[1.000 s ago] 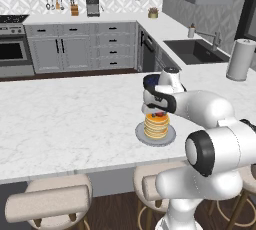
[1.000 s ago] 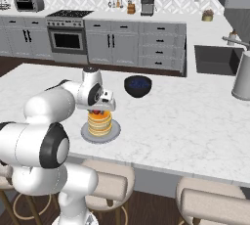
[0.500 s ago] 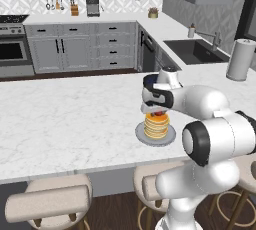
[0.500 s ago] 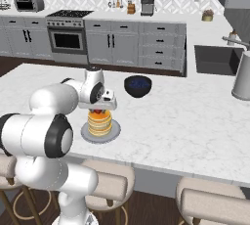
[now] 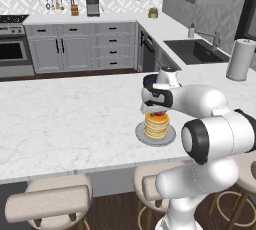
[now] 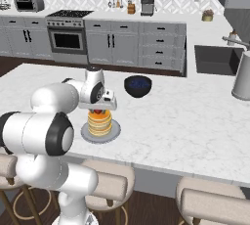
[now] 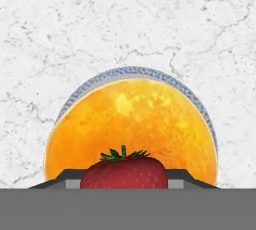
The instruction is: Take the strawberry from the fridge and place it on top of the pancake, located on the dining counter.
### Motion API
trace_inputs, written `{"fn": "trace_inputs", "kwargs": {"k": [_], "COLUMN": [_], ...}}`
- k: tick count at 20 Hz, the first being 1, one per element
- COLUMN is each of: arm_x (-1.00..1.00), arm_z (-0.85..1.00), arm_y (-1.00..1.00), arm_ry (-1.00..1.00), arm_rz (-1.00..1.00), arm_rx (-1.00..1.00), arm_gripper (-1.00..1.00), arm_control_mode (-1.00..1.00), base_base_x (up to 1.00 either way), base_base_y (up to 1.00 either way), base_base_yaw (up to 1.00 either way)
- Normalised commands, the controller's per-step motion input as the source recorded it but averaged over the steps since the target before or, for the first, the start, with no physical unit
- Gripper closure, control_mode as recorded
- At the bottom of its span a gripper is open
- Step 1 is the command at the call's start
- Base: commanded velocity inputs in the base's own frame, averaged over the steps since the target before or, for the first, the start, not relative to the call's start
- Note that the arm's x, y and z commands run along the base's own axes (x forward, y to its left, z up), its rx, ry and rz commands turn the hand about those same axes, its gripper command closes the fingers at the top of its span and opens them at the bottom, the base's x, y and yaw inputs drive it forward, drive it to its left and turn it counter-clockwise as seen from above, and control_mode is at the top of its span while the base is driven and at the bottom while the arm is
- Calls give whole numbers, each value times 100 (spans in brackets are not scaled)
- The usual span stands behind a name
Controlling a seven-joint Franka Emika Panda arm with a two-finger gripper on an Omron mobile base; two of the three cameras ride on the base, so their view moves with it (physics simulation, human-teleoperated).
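The hand (image 5: 158,112) hung directly above the pancake (image 5: 156,125) on the worktop (image 5: 70,119), fingers pinching the strawberry (image 7: 124,172), seemingly lined up to set it down centrally.

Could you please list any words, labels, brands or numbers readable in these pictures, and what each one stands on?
There are none to read: the stove, the coffee machine, the microwave, the cabinets, the grey plate and the dining counter all show no legible lettering or numbers.

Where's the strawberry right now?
In the hand view, the strawberry sits between the tool's tips, directly over the pancake stack on the dining counter.
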Motion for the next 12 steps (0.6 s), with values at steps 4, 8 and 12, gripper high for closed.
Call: {"fn": "trace_inputs", "kwargs": {"k": [4,8,12], "arm_x": [-14,-2,0], "arm_z": [0,2,28], "arm_y": [0,0,0], "arm_ry": [0,0,0], "arm_rz": [0,0,0], "arm_rx": [0,0,-3], "arm_gripper": [-100,-100,-100], "arm_control_mode": [-100,-100,-100], "base_base_x": [0,0,0], "base_base_y": [0,0,0], "base_base_yaw": [0,0,0]}}
